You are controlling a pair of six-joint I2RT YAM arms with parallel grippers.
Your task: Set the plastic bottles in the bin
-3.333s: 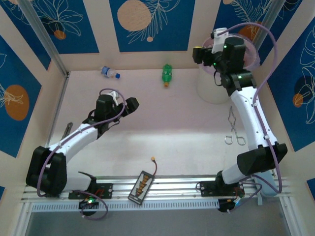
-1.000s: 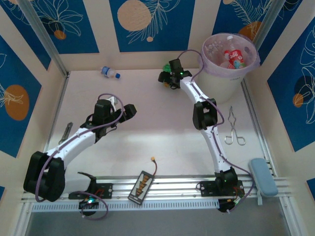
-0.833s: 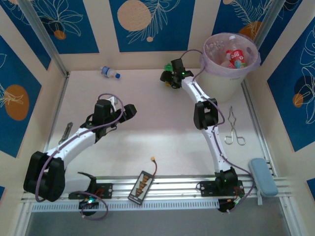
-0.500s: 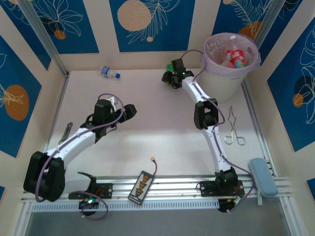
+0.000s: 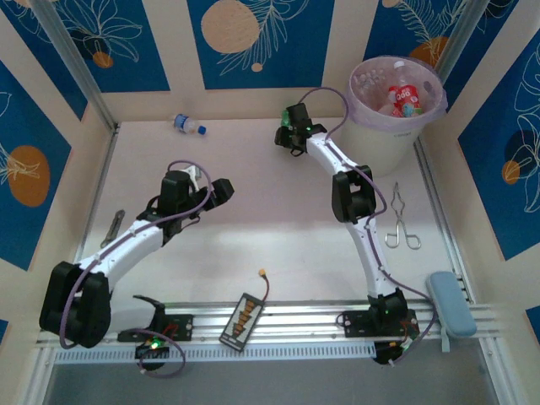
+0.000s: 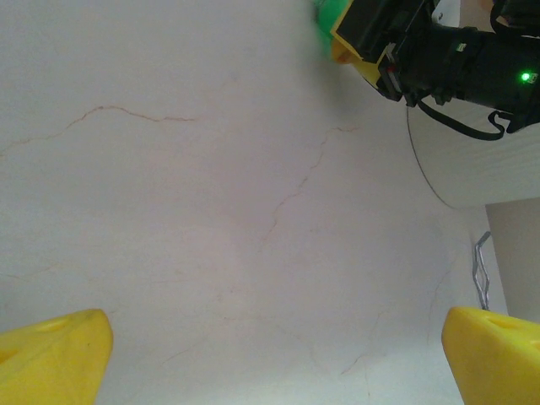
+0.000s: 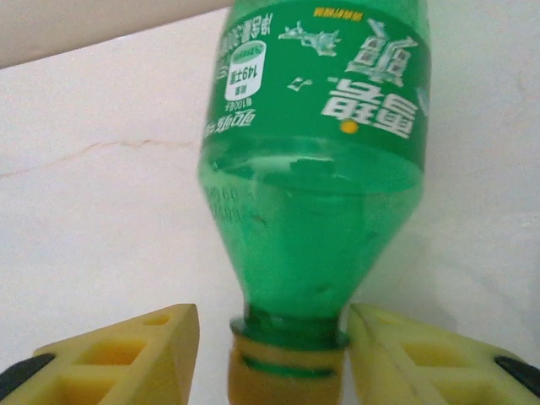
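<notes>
We see the pale counter (image 5: pixel 253 228) with the bin (image 5: pixel 388 145) at the upper right of the overhead frame, red-labelled bottles (image 5: pixel 403 99) inside it. The right arm (image 5: pixel 350 196) reaches to the green bottle (image 7: pixel 312 169) just left of the bin. That bottle lies flat, its long axis running straight away from the right fingers (image 7: pixel 126 354), its orange cap (image 7: pixel 283 380) between them. They stand narrow about the cap, but we cannot tell whether they pinch it. The left fingers (image 6: pixel 51 354) gape wide, well apart from it. A blue-capped bottle (image 5: pixel 189 126) lies upper left, and the tongs (image 5: pixel 402 224) at right block nothing.
</notes>
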